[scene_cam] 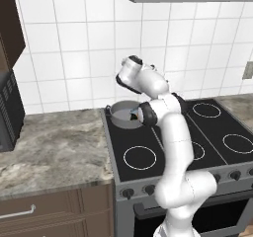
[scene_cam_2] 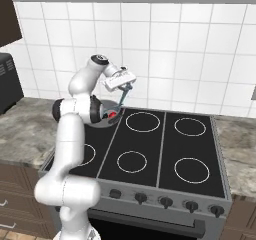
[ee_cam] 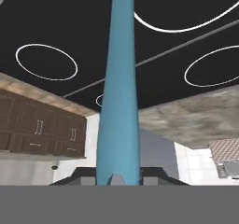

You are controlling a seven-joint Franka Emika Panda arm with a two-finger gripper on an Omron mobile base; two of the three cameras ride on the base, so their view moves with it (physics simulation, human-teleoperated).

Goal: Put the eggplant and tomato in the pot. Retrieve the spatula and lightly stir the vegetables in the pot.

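My jaws [scene_cam_2: 121, 86] are clamped on the spatula [ee_cam: 119, 101], gripping the end of its handle. The blue shaft runs down from them into the pot [scene_cam: 120, 116], which sits on the stove's [scene_cam: 207, 132] back left burner, just below and beyond my jaws. In the pot, near the spatula's lower end, I see the tomato [scene_cam_2: 113, 115], a red spot at the rim behind my arm. I cannot make out the eggplant. The marbled bench [scene_cam: 49, 147] lies beside the stove.
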